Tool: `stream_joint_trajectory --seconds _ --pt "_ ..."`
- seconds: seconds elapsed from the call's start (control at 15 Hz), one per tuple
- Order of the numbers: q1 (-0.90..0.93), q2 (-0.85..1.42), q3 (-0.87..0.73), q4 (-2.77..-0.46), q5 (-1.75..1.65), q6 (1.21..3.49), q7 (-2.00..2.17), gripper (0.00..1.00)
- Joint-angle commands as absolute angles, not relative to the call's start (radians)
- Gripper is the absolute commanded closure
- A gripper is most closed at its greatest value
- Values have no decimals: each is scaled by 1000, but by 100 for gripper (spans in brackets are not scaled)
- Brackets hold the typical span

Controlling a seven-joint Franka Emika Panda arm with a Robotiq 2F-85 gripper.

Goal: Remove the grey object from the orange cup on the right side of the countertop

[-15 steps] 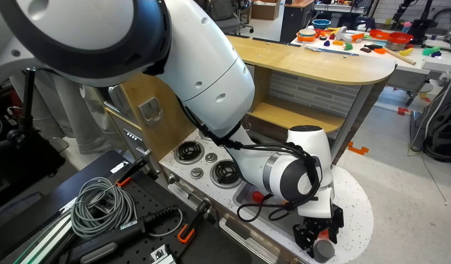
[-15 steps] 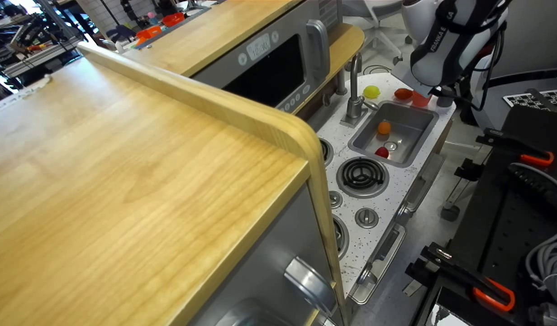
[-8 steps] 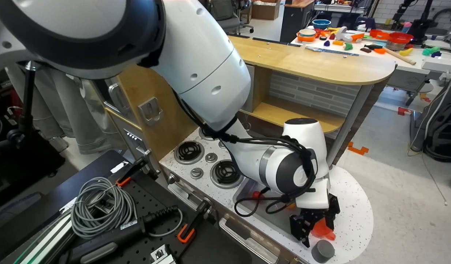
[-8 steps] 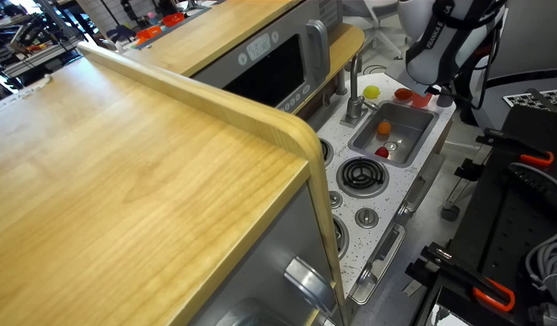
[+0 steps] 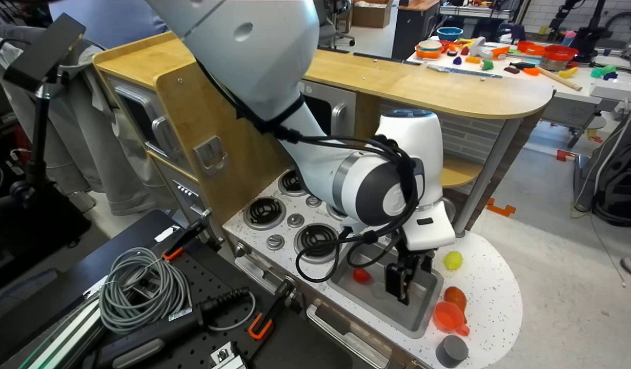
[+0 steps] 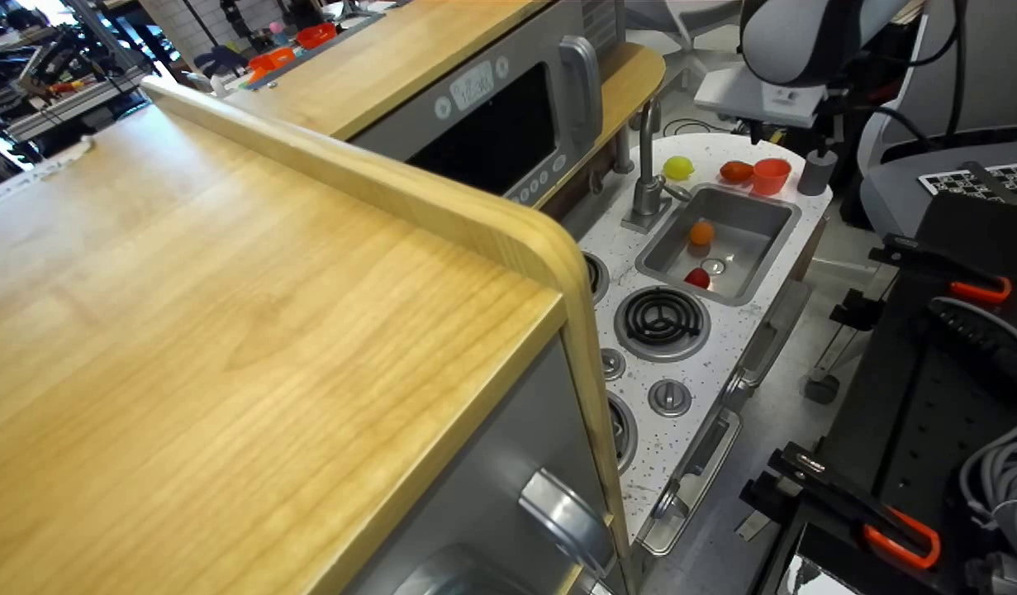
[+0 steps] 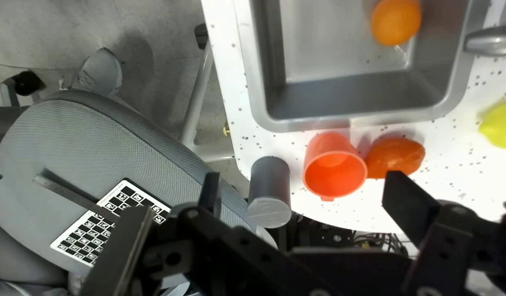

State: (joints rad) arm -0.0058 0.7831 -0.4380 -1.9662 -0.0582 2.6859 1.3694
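The grey object (image 5: 452, 352), a grey cylinder, stands upright on the white countertop (image 5: 500, 289) near its rounded edge. The orange cup (image 5: 449, 317) stands upright beside it, a small gap apart. In the wrist view the cup (image 7: 334, 172) is empty inside and the grey object (image 7: 270, 189) is to its left. Both also show in an exterior view, the cup (image 6: 771, 177) left of the grey object (image 6: 816, 175). My gripper (image 7: 304, 185) is open and empty, raised above them. In an exterior view the gripper (image 5: 412, 281) covers part of the sink.
An orange-brown lump (image 7: 394, 158) lies against the cup's other side. A yellow ball (image 5: 453, 260) lies farther along. The grey sink (image 6: 743, 223) holds an orange ball (image 6: 701, 233) and a red piece (image 6: 697, 278). A faucet (image 6: 647, 178) stands behind the sink.
My gripper has risen from down around the cup and beside the grey object. The cup, the lump and the yellow ball are now uncovered. The grey object has stayed in place.
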Motion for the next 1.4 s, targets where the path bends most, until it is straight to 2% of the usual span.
stream_joint_trajectory --seconds 0.0,0.27,0.53,0.93,1.33 --pt "1 564 -415 -2176 -95 2646 1190 0" --pt "15 380 -424 -2336 -175 2567 1026 0" --pt "23 240 -413 -2387 -291 2401 917 0" --pt "13 11 -245 -2421 -363 2196 768 0" --pt "-1 -154 -97 -2557 -206 2240 528 0"
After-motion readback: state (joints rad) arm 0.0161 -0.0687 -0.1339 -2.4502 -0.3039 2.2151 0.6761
